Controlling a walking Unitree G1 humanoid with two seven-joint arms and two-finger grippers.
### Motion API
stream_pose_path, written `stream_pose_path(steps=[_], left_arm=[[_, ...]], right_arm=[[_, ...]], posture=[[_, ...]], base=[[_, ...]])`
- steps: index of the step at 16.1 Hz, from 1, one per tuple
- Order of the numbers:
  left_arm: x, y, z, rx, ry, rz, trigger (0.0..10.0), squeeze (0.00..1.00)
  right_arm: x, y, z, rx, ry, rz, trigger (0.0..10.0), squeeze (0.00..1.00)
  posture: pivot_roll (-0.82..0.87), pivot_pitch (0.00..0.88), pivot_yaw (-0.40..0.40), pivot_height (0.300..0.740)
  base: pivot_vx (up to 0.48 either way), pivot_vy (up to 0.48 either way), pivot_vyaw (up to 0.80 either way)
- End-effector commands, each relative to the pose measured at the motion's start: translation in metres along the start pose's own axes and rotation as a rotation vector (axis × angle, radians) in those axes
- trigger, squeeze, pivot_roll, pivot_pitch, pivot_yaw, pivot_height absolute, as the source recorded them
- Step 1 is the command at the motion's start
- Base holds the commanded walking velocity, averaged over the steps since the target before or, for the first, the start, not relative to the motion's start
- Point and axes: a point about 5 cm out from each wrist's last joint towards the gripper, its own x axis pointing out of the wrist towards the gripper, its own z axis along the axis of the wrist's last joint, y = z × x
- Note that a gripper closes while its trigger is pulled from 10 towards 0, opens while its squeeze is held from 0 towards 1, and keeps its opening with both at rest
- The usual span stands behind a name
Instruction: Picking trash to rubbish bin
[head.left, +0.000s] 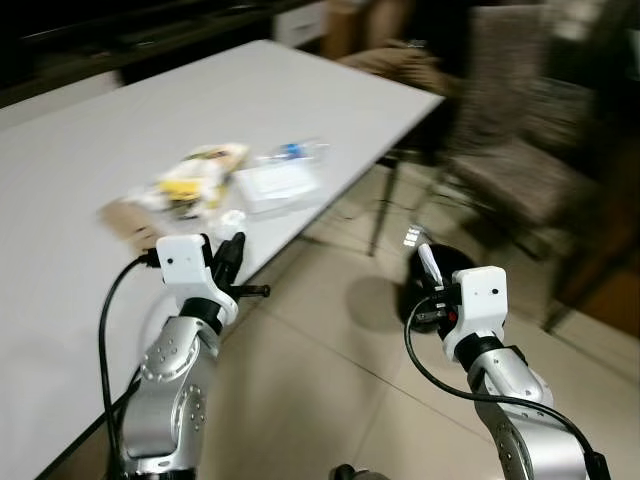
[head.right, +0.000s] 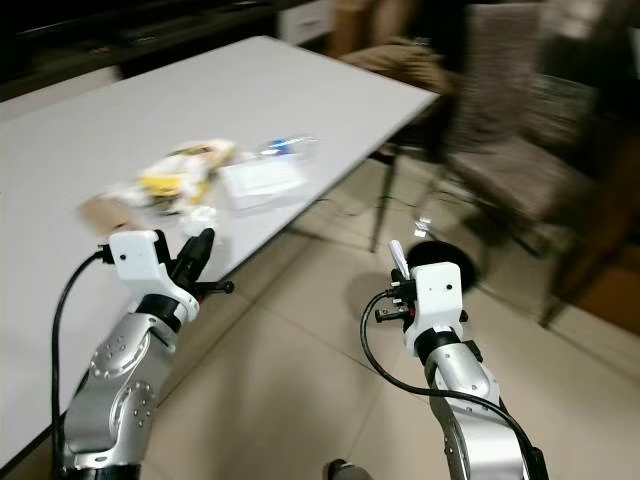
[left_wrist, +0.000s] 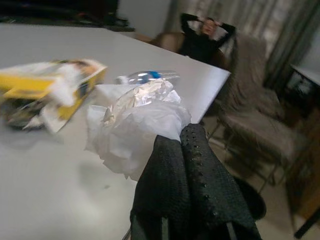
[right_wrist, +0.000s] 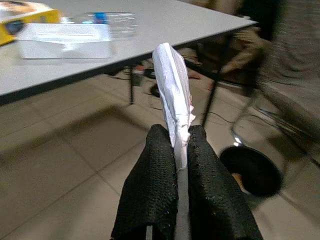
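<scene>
Right gripper (right_wrist: 175, 150) is clamped on a long white wrapper (right_wrist: 172, 85), which sticks straight out past the fingertips, long axis in line w/ the fingers. It hangs over the tiled floor, off the table (head.left: 90, 140) edge. Rubbish bin (right_wrist: 250, 170), dark and round, sits on the floor just ahead of and below this gripper, a little to the robot's right, beside the chair (head.left: 520, 170). So the right arm is clearly the nearer one to the bin; the next move is prob. a turn to the right to bring the left gripper to the bin, the right one keeping its hold.

Left gripper (left_wrist: 192, 145) is closed on a crumpled white tissue/plastic wad (left_wrist: 135, 125), held at the table's near edge, well apart from the bin. It'd need to swing across to the right to drop its load.

More trash on the table beyond the left gripper: yellow packet (head.left: 195, 180), clear plastic bottle (head.left: 295, 152), flat white pack (head.left: 272, 185), brown paper scrap (head.left: 130, 220). Head views are blurred, so finer detail is unclear. A person (left_wrist: 205, 37) sits at the far end of the table.
</scene>
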Motion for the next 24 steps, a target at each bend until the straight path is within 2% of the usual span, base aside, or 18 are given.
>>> stream_pose_path(steps=[1,3,4,5,8,9,11,13,15,16,18,21,24], left_arm=[[0.003,-0.005,0.002,0.078,0.014,-0.041,10.0,0.00],[0.000,-0.003,0.003,0.221,0.062,-0.031,10.0,0.00],[0.000,-0.004,0.003,0.225,0.072,-0.021,10.0,0.00],[-0.002,-0.006,0.002,0.196,0.123,-0.028,10.0,0.00],[-0.003,-0.010,0.003,0.187,0.099,-0.073,10.0,0.00],[-0.004,-0.011,0.001,0.153,0.126,-0.082,10.0,0.00],[-0.005,-0.015,0.002,0.179,0.126,-0.118,10.0,0.00],[-0.005,-0.018,0.002,0.162,0.142,-0.143,10.0,0.00],[-0.005,-0.017,-0.001,0.220,0.143,-0.142,10.0,0.00],[-0.005,-0.016,-0.002,0.248,0.129,-0.108,10.0,0.00],[-0.009,-0.014,-0.005,0.240,0.131,-0.096,10.0,0.00],[-0.010,-0.014,-0.007,0.233,0.136,-0.104,10.0,0.00],[-0.012,-0.014,-0.010,0.266,0.138,-0.109,10.0,0.00]], right_arm=[[-0.002,-0.003,-0.002,0.000,0.015,-0.011,10.0,0.00],[-0.001,0.000,-0.004,0.005,0.026,0.000,10.0,0.00],[-0.001,0.001,-0.004,0.007,0.027,0.003,10.0,0.00],[0.000,0.003,-0.004,0.007,0.029,0.011,10.0,0.00],[-0.002,0.002,-0.004,0.006,0.034,0.011,10.0,0.00],[-0.003,0.002,-0.004,0.012,0.036,0.007,10.0,0.00],[-0.004,0.000,-0.006,0.018,0.041,-0.001,10.0,0.00],[-0.006,-0.002,-0.005,0.022,0.039,-0.013,10.0,0.00],[-0.006,-0.003,-0.005,0.011,0.042,-0.010,10.0,0.00],[-0.007,-0.003,-0.006,-0.001,0.050,-0.005,10.0,0.00],[-0.009,0.002,-0.008,-0.031,0.066,0.030,10.0,0.00],[-0.009,0.005,-0.009,-0.034,0.074,0.041,10.0,0.00],[-0.008,0.006,-0.011,-0.041,0.077,0.052,10.0,0.00]], posture=[[-0.13,0.000,-0.020,0.740],[-0.13,0.000,-0.025,0.740],[-0.12,0.000,-0.028,0.740],[-0.12,0.000,-0.028,0.740],[-0.13,0.005,-0.023,0.740],[-0.14,0.008,-0.018,0.740],[-0.14,0.004,-0.014,0.740],[-0.15,0.008,-0.002,0.740],[-0.15,0.008,-0.002,0.740],[-0.16,0.014,-0.015,0.740],[-0.18,0.011,-0.013,0.740],[-0.19,0.009,-0.012,0.740],[-0.17,0.000,-0.024,0.740]], base=[[0.000,0.000,-0.78],[0.000,0.000,-0.78],[0.000,0.000,-0.78],[0.000,0.000,-0.78],[0.000,0.000,-0.78],[0.000,0.000,-0.78],[0.000,0.000,-0.78],[0.000,0.000,-0.78],[0.000,0.000,-0.75],[0.000,0.000,-0.43],[0.000,0.000,0.00],[0.000,0.000,0.00],[0.179,0.000,0.00]])
